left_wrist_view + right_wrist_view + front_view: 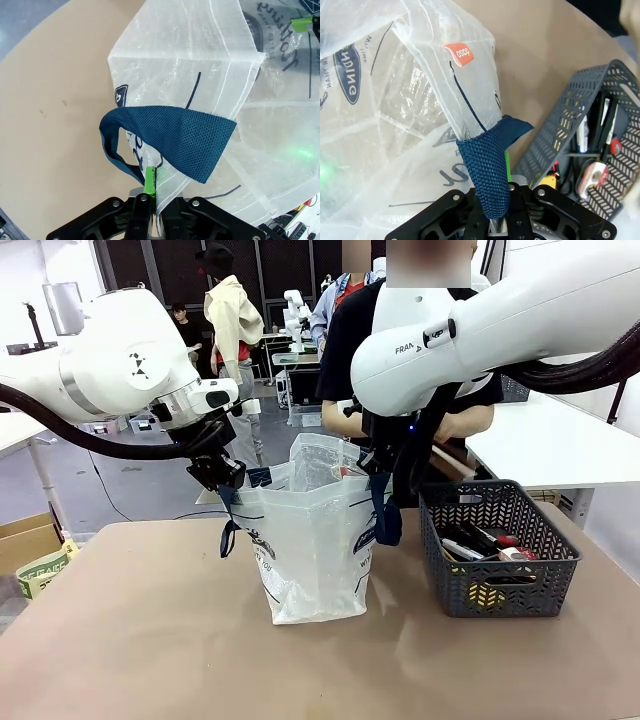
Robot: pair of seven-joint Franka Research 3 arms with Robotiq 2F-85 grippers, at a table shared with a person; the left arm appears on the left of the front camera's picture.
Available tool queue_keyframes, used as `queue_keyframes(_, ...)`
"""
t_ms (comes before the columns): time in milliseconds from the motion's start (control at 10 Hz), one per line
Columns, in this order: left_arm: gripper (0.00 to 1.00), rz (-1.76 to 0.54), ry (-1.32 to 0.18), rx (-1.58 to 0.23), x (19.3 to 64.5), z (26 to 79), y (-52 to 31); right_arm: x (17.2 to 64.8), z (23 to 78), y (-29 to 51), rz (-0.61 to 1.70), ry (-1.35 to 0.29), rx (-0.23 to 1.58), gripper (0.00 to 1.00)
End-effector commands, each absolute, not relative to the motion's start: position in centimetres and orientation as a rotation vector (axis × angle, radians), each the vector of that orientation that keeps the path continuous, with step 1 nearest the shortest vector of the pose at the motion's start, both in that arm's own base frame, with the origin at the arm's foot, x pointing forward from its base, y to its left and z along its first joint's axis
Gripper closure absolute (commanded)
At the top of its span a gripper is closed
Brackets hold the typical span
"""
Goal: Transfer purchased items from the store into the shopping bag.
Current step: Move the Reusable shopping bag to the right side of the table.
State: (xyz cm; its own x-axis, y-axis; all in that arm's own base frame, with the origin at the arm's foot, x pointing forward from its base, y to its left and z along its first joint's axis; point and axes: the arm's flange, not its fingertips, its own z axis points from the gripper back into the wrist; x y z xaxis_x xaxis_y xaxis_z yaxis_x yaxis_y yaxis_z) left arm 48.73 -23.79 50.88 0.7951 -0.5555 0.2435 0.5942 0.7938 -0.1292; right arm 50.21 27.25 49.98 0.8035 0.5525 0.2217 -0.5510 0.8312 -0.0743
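The shopping bag (315, 540) stands upright in the middle of the brown table, its mouth pulled open between my two grippers. My left gripper (222, 475) is shut on the bag's left rim; in the left wrist view it (152, 187) pinches the clear plastic beside the navy strap (175, 137). My right gripper (380, 468) is shut on the right strap, which runs down into the closed jaws (495, 200) as a navy strap (485, 160). The store (495, 585), a dark grey lattice basket, sits right of the bag and holds purchased items (490, 540), also seen as items (594, 175).
A person (350, 350) in a dark top stands at the far side, just behind the bag and basket. A white table (540, 445) lies at the back right. A cardboard box (25, 540) sits on the floor at the left. Bare tabletop lies in front of the bag.
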Motion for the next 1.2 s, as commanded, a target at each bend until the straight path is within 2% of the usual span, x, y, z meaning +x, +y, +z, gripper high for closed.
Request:
queue_keyframes(0,1.00,-0.611,-0.200,-0.202,48.6,51.1,-23.8,50.2,49.9,27.2,0.589,-0.239,-0.007,1.00)
queue_keyframes(400,1.00,-0.622,-0.198,-0.204,48.7,50.9,-23.8,50.2,49.9,27.2,0.589,-0.239,-0.007,1.00)
queue_keyframes(800,1.00,-0.390,-0.383,-0.314,47.6,51.3,-22.8,50.2,49.9,27.2,0.589,-0.239,-0.007,1.00)
queue_keyframes(1100,1.00,-0.329,-0.412,-0.366,46.7,50.7,-21.6,50.2,49.9,27.2,0.589,-0.239,-0.007,1.00)
